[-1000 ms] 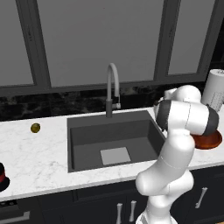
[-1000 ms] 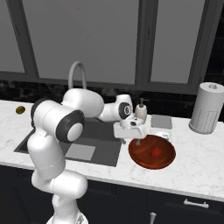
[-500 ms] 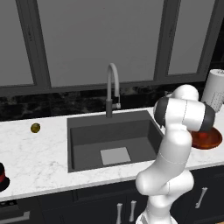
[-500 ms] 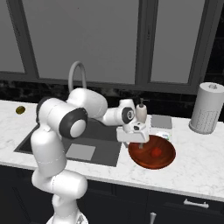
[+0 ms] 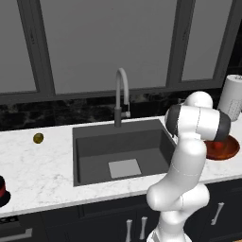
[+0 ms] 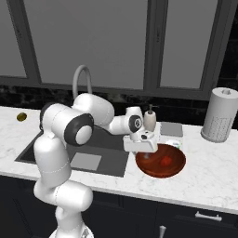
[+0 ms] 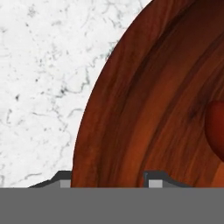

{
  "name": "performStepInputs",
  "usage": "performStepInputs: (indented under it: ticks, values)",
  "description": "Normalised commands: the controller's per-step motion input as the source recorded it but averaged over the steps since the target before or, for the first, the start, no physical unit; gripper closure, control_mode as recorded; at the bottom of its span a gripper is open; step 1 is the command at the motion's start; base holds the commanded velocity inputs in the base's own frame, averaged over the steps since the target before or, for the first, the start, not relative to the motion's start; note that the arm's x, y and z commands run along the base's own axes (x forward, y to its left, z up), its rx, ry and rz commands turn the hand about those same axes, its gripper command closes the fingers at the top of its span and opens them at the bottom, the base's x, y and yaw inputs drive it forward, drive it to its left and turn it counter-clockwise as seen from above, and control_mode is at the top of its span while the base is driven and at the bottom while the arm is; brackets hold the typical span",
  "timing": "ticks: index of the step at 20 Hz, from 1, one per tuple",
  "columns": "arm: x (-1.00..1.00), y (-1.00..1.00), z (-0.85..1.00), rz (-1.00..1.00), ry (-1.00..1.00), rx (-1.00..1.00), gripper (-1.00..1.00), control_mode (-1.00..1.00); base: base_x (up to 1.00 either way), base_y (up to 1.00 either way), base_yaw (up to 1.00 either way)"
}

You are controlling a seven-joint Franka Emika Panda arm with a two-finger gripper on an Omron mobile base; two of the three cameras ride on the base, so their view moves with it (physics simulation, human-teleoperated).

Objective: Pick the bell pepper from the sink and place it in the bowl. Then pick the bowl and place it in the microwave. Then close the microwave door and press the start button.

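Note:
The reddish-brown bowl (image 6: 160, 174) sits on the white counter right of the sink (image 5: 94, 142). The red bell pepper (image 6: 166, 161) lies inside it and shows at the right edge of the hand view (image 7: 217, 127). My gripper (image 6: 143, 151) points down over the bowl's left rim. In the hand view my gripper (image 7: 109, 179) straddles the bowl's wall (image 7: 131, 109), one fingertip (image 7: 64, 179) at the outer edge by the counter, the other inside. The fingers stand apart. The bowl (image 5: 222, 149) peeks out behind my arm in the left base view. The microwave and its door are out of view.
A grey perforated canister (image 6: 218, 116) stands at the back right. A soap dispenser (image 6: 149, 120) and a grey pad (image 6: 172, 129) sit just behind the bowl. The curved faucet (image 5: 122, 94) rises behind the sink. An olive-green ball (image 5: 38, 138) lies on the counter far left.
The hand has come down onto the bowl's left rim, and the arm's elbow has swung a little. The fingers have drawn closer together.

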Motion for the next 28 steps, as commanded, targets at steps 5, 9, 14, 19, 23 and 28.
performStepInputs:
  ticks: [5, 9, 14, 19, 23, 28]
  values:
    - [-0.01, 0.00, 0.00, 0.00, 0.00, 0.00, 1.00, -1.00, 0.00, 0.00, 0.00]
    - [-0.11, 0.00, 0.00, 0.00, -0.02, 0.00, 1.00, -1.00, 0.00, 0.00, 0.00]
    - [-0.50, 0.04, 0.17, 0.29, -0.03, -0.05, 1.00, -1.00, 0.00, 0.00, 0.00]
    - [-0.30, 0.01, 0.53, 0.45, 0.01, -0.11, 1.00, -1.00, 0.00, 0.00, 0.00]
    - [-0.16, 0.00, 0.56, 0.50, 0.00, -0.04, 1.00, -1.00, 0.00, 0.00, 0.00]
    - [-0.12, 0.00, 0.66, 0.61, -0.09, 0.00, 1.00, -1.00, 0.00, 0.00, 0.00]
